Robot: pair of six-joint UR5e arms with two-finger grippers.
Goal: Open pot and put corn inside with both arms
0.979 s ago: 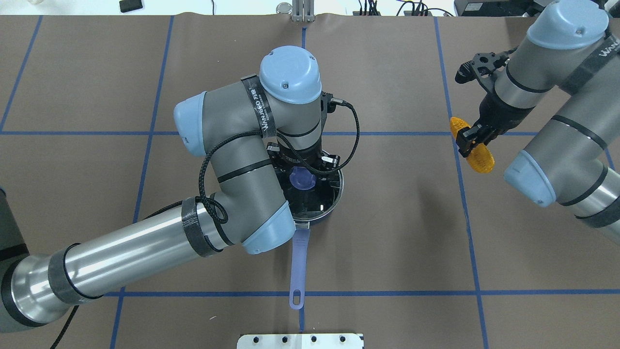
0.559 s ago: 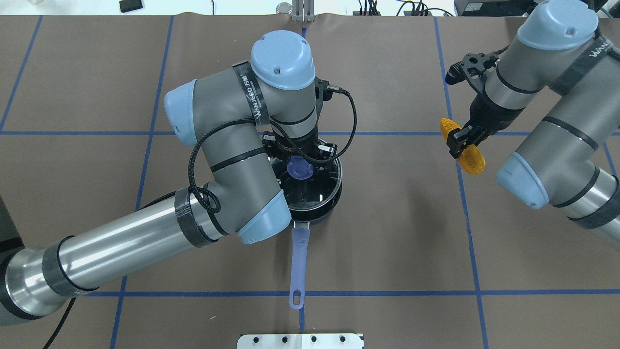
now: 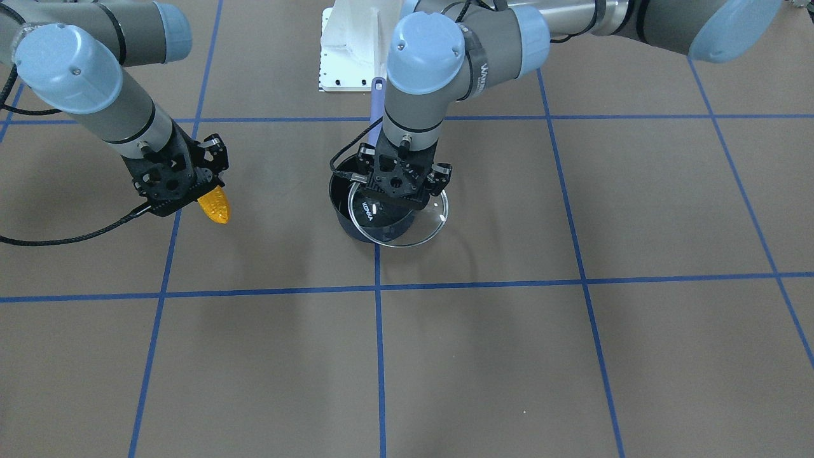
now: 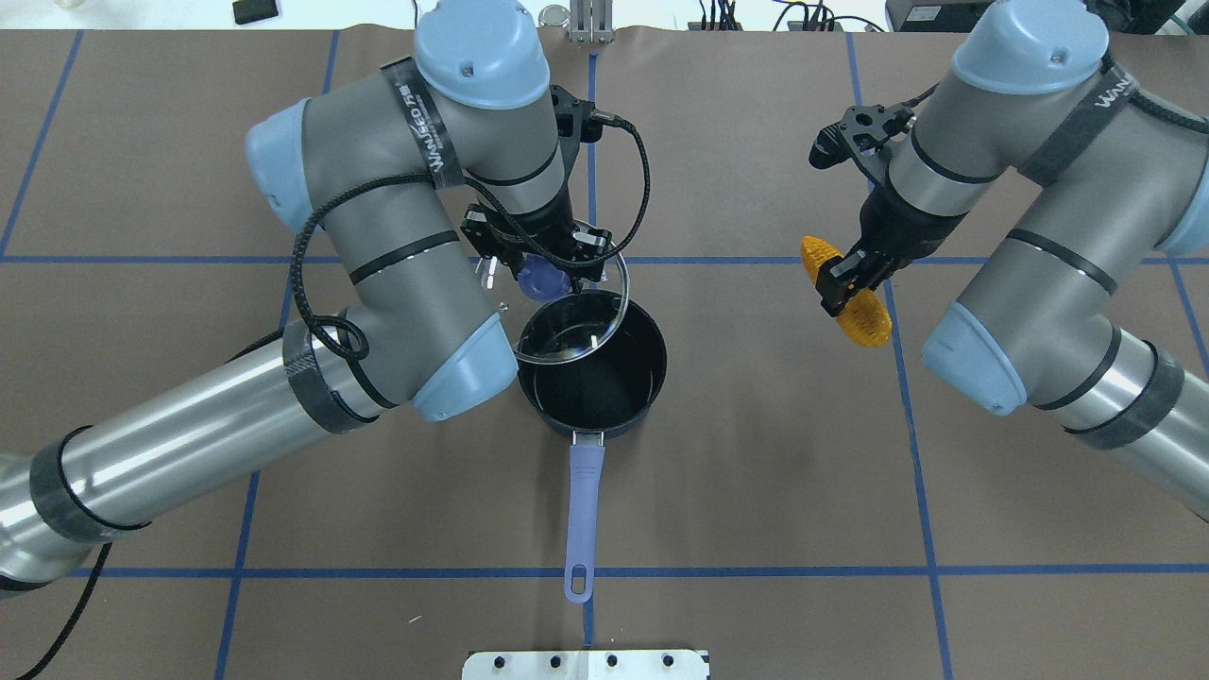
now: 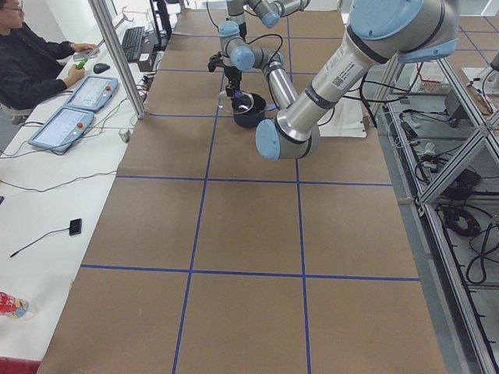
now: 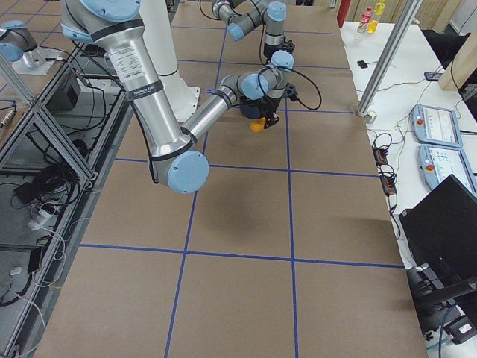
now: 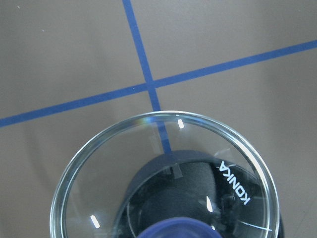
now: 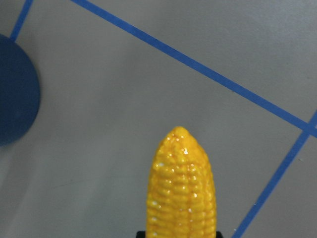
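Note:
The dark navy pot [image 4: 604, 382] stands uncovered at the table's middle, its periwinkle handle [image 4: 583, 501] pointing toward the robot. My left gripper [image 4: 540, 274] is shut on the blue knob of the glass lid [image 4: 567, 326]. It holds the lid tilted in the air over the pot's far-left rim. The front-facing view shows the lid [image 3: 427, 222] overlapping the pot [image 3: 341, 200]. My right gripper [image 4: 843, 279] is shut on the orange-yellow corn [image 4: 865, 321], held above the table to the right of the pot. The right wrist view shows the corn [image 8: 182, 188] and the pot's edge [image 8: 15, 94].
Blue tape lines grid the brown table cover. A white mounting plate [image 4: 586, 664] sits at the near edge behind the pot handle. Cables and small gear lie along the far edge. An operator [image 5: 31, 62] sits at a side bench.
My left gripper has lifted the lid off the pot and carried it up and toward the far left. My right gripper has moved the corn leftward, closer to the pot.

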